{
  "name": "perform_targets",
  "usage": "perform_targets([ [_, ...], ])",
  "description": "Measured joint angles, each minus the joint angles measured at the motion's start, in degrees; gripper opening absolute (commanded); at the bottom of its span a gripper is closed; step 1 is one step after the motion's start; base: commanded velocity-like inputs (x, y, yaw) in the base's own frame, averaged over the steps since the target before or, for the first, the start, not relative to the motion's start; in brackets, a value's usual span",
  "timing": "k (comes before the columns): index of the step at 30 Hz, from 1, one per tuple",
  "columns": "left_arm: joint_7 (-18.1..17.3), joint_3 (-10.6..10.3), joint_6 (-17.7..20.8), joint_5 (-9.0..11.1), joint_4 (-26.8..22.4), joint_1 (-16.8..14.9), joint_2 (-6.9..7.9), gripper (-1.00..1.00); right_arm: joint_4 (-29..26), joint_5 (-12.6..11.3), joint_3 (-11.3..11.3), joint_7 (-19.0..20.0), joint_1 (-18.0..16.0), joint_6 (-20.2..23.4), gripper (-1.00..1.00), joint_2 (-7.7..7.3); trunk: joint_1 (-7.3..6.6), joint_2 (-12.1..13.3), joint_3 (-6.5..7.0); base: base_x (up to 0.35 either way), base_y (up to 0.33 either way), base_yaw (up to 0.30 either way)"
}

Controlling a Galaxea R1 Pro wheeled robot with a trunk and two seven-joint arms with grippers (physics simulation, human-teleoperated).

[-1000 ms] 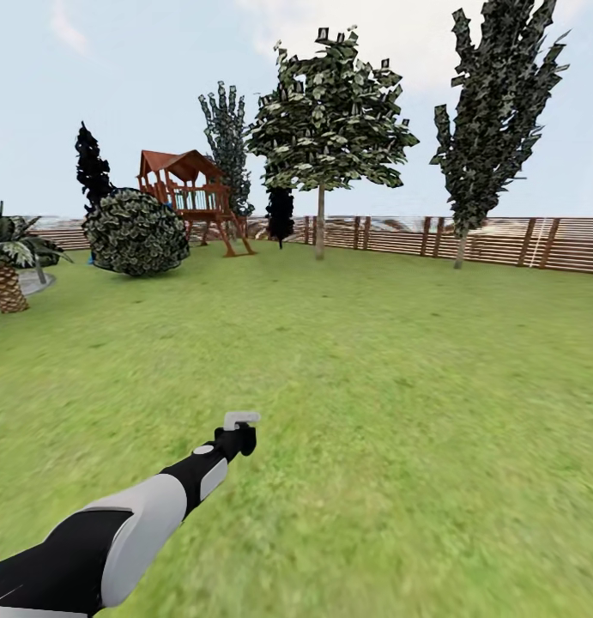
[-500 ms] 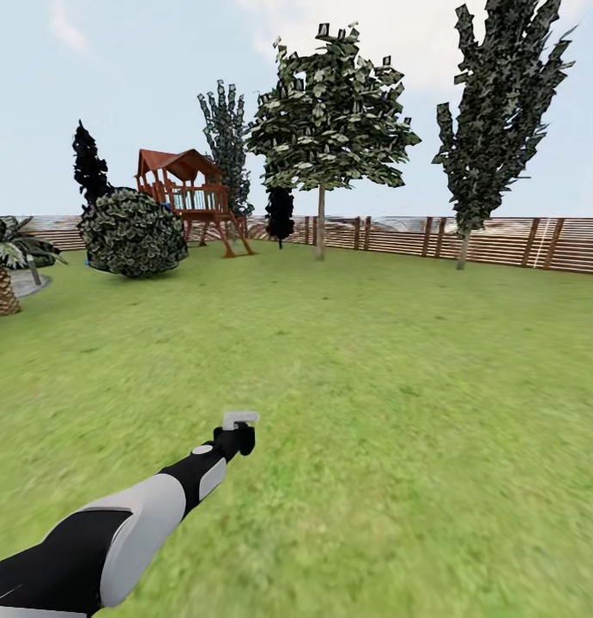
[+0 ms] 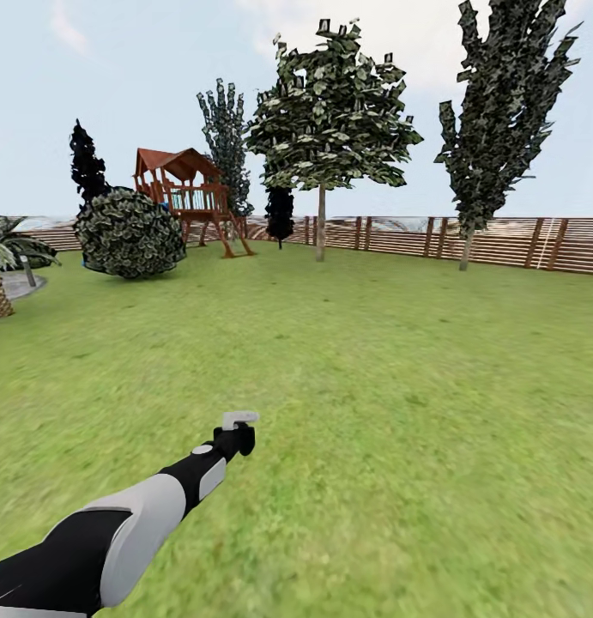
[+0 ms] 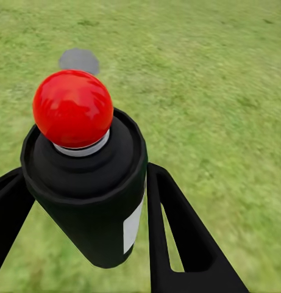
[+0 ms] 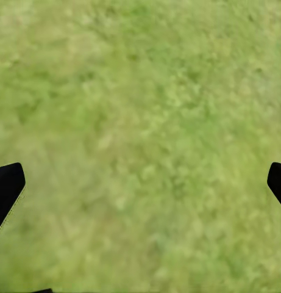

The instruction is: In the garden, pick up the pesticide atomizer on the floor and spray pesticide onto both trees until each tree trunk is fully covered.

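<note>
1. The left gripper carries the pesticide atomizer out over the lawn — its two black fingers are closed on the dark body, and the red ball top points away from the wrist.
2. The right gripper hangs over bare grass with its jaws spread wide and nothing between them.
3. The nearer tree stands well off by the slatted fence, and its thin trunk looks small at this range; a second tall tree rises farther right, its trunk at the fence line.
4. Risk: spraying from here would likely fall short onto grass — the trunks are far out of reach of the nozzle.
5. Risk: the dark conifers near the play tower and the round bush could be mistaken for the targets on approach.
6. Risk: the can sits between only two fingers, so a sharp turn of the base might tilt or loosen it.
</note>
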Motion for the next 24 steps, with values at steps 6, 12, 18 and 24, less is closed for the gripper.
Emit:
perform_targets([
  [6,0.0,0.0,0.0,0.0,0.0,0.0,0.00,-1.00,0.0,0.0,0.0,0.0,0.0,0.0,1.00,0.00,0.00,0.0,0.00,0.350,0.000,0.000],
  [12,0.0,0.0,0.0,0.0,0.0,0.0,0.00,-1.00,0.0,0.0,0.0,0.0,0.0,0.0,1.00,0.00,0.00,0.0,0.00,0.350,0.000,0.000],
  [18,0.0,0.0,0.0,0.0,0.0,0.0,0.00,-1.00,0.0,0.0,0.0,0.0,0.0,0.0,1.00,0.00,0.00,0.0,0.00,0.350,0.000,0.000],
  [24,0.0,0.0,0.0,0.0,0.0,0.0,0.00,-1.00,0.0,0.0,0.0,0.0,0.0,0.0,1.00,0.00,0.00,0.0,0.00,0.350,0.000,0.000],
])
